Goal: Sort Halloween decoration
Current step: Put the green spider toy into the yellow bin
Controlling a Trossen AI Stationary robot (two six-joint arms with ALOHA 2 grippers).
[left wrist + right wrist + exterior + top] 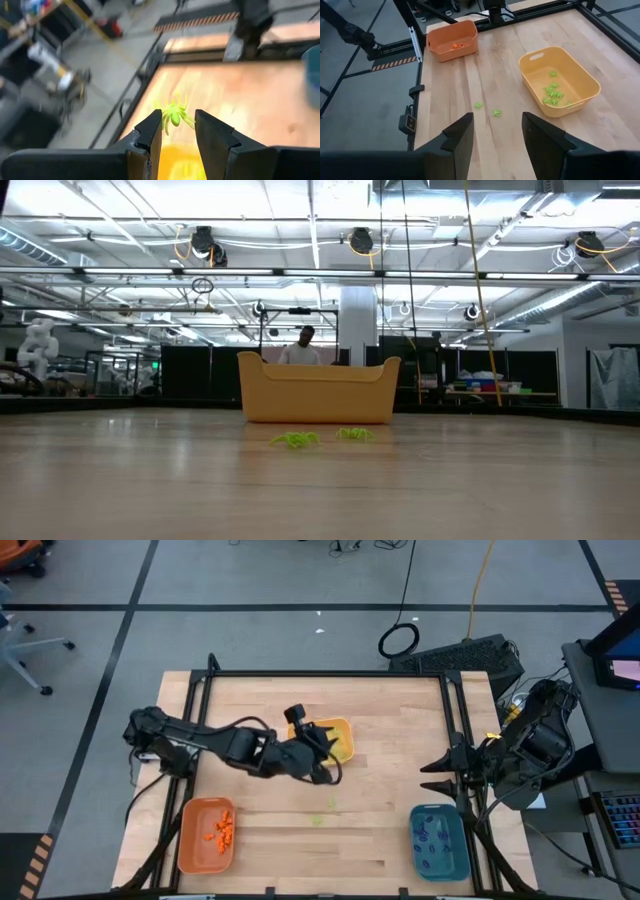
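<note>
Left gripper clamped on green spider over yellow tray; right gripper parked, jaws apart.

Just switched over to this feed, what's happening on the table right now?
The left gripper holds a light green spider between its fingers over the yellow tray, which already has green pieces in it. Two more green spiders lie loose on the table. The right gripper waits open near the teal tray. The orange tray holds orange pieces.

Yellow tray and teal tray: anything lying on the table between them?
Two light green pieces lie on the wood just short of the yellow tray; toward the teal tray, the high view shows bare table.
</note>
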